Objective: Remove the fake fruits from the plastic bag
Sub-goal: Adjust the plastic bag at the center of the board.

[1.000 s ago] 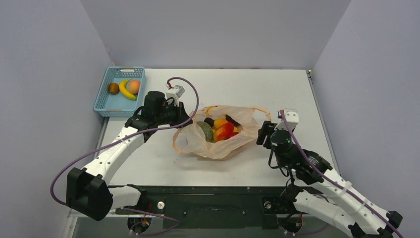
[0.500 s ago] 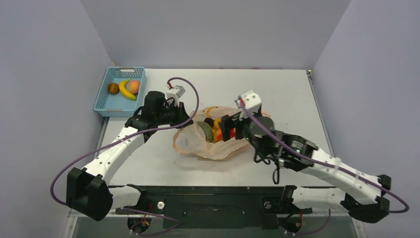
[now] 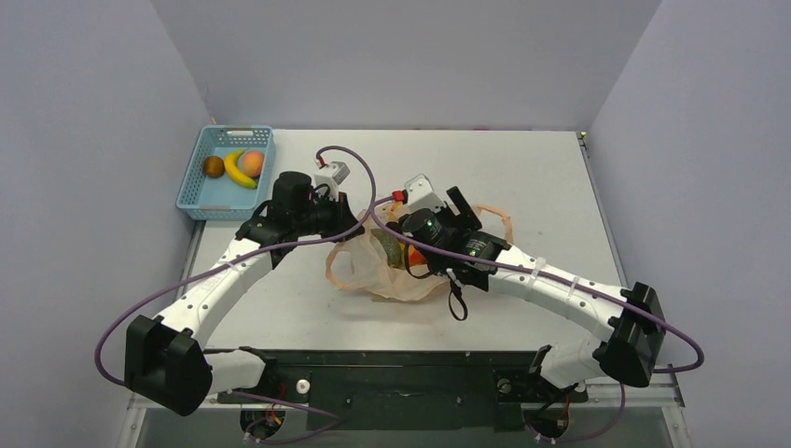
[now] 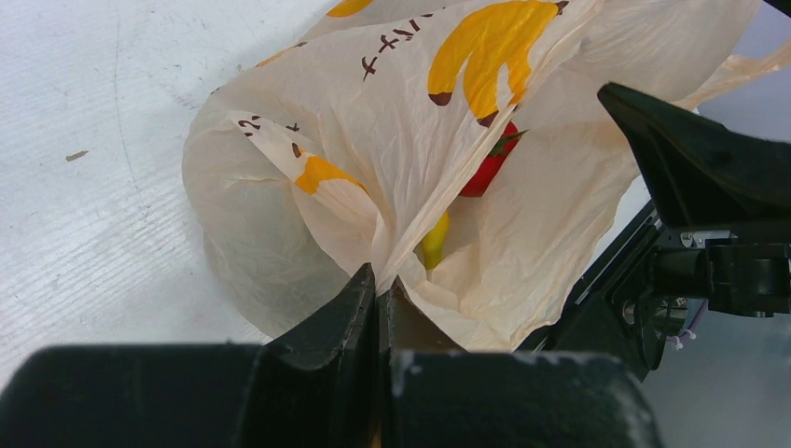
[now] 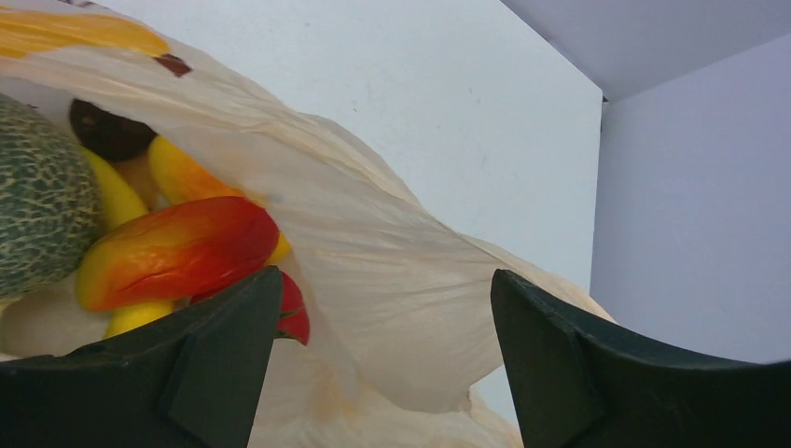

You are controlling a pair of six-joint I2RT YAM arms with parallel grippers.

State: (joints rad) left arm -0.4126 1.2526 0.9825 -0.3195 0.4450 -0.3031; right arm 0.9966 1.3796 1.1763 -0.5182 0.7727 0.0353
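Observation:
The plastic bag lies at mid-table, peach-coloured with banana prints. My left gripper is shut on the bag's left rim and holds it up. My right gripper hangs open over the bag's mouth, with only thin bag wall between its fingers. Fake fruits fill the bag: a green netted melon, a red-orange piece, yellow pieces, a dark one and a red one against the left finger.
A blue mesh basket stands at the back left corner and holds a brown fruit, a banana and an orange-pink fruit. Walls close in the table on three sides.
My right arm has swung left from the bag's right side to over its mouth, and its jaws have spread wider. The left arm has kept still, shut on the rim.

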